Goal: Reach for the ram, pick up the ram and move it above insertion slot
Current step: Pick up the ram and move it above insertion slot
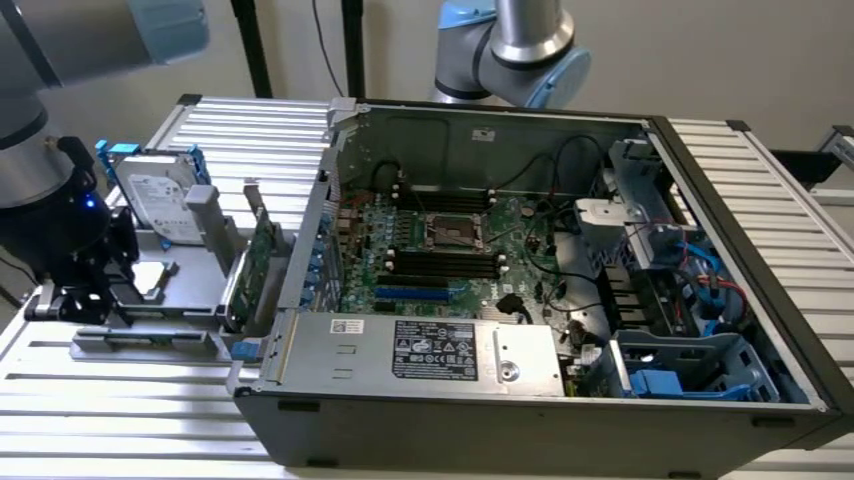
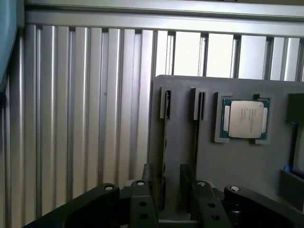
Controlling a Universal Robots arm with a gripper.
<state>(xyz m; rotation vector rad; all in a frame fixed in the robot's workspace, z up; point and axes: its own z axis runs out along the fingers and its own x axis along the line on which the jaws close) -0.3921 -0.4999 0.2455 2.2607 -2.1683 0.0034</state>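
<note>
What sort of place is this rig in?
Most likely a lab bench for robotic PC assembly. An open computer case with its motherboard exposed sits on a ribbed aluminium table. A robot arm rises beyond it, and a grey fixture holds a processor chip.

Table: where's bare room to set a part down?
Free: slats on the camera side of the tray and case; more on the exterior view's right of the case. Crowded: the tray, with drive, card, CPU and the gripper at it; case interior full.
</note>
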